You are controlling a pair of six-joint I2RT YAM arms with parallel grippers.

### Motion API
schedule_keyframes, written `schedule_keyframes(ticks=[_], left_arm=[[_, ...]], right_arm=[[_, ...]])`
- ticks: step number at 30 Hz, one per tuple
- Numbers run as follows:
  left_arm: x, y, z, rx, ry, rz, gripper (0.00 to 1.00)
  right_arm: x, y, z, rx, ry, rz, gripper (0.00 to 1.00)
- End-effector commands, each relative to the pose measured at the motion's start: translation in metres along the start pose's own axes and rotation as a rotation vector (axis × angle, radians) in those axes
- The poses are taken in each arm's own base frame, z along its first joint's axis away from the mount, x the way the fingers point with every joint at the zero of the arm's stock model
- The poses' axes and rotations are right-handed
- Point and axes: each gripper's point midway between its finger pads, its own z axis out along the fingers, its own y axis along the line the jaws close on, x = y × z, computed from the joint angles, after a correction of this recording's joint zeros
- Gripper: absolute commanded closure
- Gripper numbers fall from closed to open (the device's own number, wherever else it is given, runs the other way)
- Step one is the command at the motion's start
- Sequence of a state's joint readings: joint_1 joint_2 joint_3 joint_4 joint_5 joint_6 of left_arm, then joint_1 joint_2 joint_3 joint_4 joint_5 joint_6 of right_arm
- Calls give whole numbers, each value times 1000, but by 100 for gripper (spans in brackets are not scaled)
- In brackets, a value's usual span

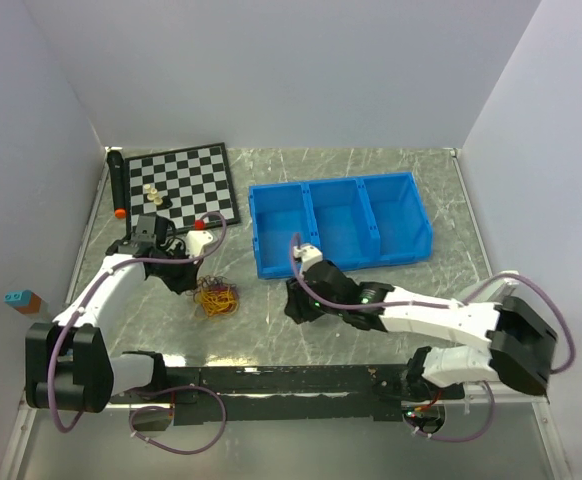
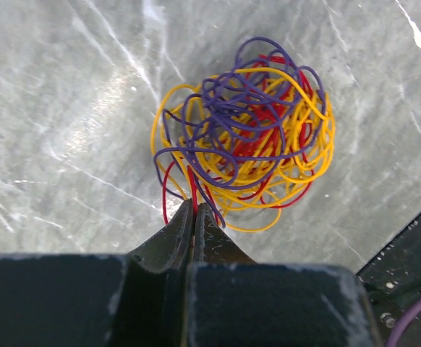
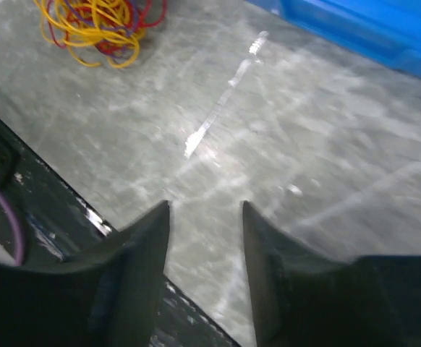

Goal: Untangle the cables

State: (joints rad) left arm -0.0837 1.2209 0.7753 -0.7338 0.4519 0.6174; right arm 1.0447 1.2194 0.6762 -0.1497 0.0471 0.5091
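The cables [image 1: 217, 298] lie as one tangled ball of thin yellow-orange, red and purple loops on the grey table. They lie in the middle of the left wrist view [image 2: 247, 134] and show at the top left of the right wrist view [image 3: 95, 25]. My left gripper [image 1: 189, 280] sits at the ball's left edge. Its jaws [image 2: 194, 207] are shut on a red strand at the left edge of the ball. My right gripper [image 1: 299, 308] is open and empty over bare table [image 3: 205, 206], well to the right of the ball.
A blue three-compartment bin [image 1: 341, 222] stands behind the right gripper. A chessboard [image 1: 186, 180] with a few pieces lies at the back left, beside a black stick with a red tip [image 1: 117, 185]. A black rail [image 1: 291, 380] runs along the near edge.
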Motion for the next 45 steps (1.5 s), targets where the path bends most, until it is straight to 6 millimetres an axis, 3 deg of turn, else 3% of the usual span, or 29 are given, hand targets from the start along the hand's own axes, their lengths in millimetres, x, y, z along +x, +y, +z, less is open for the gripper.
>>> schedule_keyframes(ticks=[1,7,13,27,35,45], left_arm=[[0,-13,2,73,-14,5,99],[15,-11,8,42,10,14,99],[24,-10,13,44,40,11,99],[39,-15,16,51,63,20,99],[39,-14,15,48,62,18,99],[32,-11,10,26,38,14,99]], right_arm=[[-39,45,27,-134,-41,11,45],[-70,87,68,-253,-82,1,41],[-77,112,93,-294,-90,-19,43],[-66,103,142,-213,-68,25,58],[-64,91,137,-167,-78,24,99],[-54,64,95,-95,-110,46,100]])
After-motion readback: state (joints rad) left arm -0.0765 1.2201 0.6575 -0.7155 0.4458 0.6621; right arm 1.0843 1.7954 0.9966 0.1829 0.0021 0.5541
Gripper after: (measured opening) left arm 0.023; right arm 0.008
